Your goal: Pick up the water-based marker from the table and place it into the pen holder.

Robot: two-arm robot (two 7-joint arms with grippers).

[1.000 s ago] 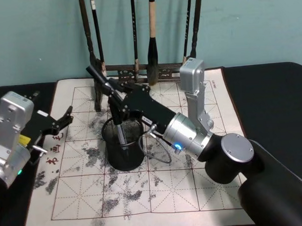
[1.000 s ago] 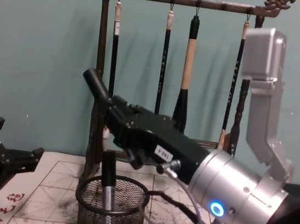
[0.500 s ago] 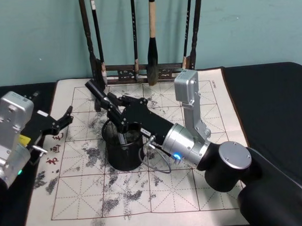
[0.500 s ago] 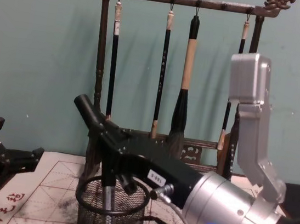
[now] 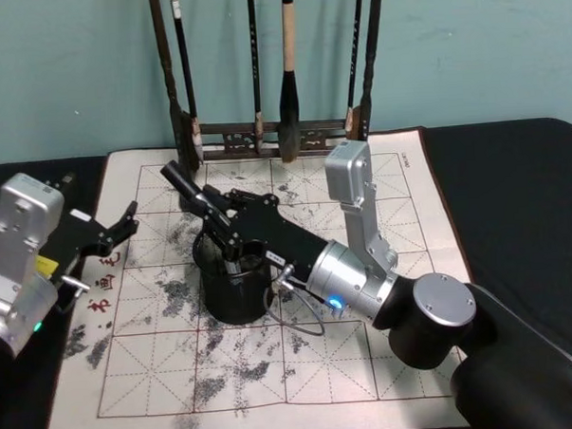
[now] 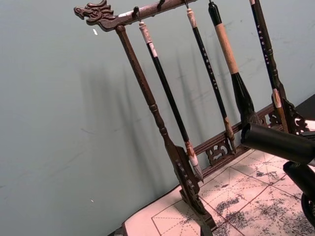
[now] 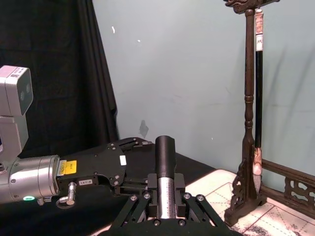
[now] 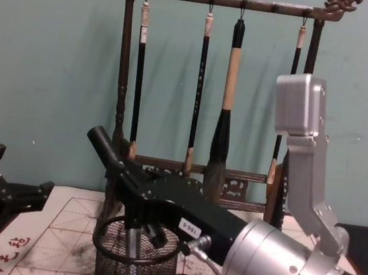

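Black wire mesh at the centre of it all: the pen holder (image 5: pixel 223 298), upright on the ink-blotched grid mat (image 5: pixel 227 379), a little in front of the dark wooden brush rack (image 5: pixel 264 135). Right over its mouth, the right gripper (image 5: pixel 226 247), reaching across from the robot's right on a long black-and-silver arm. Jaws clamped on the water-based marker (image 5: pixel 178 177), pinching the silver barrel just below the black cap.

Over to the chest view: same right gripper (image 8: pixel 136 221) low above the rim. Marker (image 8: pixel 102 144) tilted, cap end leaning up and off toward the robot's left. Lower end just at the pen holder's mouth; the barrel showing through the mesh is another marker's. Touching the bottom or not? Not yet.

From the right wrist, looking straight along the marker (image 7: pixel 165 162): black cap on top, silver barrel held snug on both sides by the right gripper (image 7: pixel 165 206).

Out on the robot's left, the left gripper (image 5: pixel 125 229), hovering over the mat's left edge, jaws apart, holding nothing, well apart from the pen holder.

Behind everything, brushes (image 8: pixel 230 82) hanging in a row from the brush rack (image 8: pixel 222 0), seen again from the left wrist (image 6: pixel 157 118). Under the mat, black tabletop (image 5: pixel 513 186).
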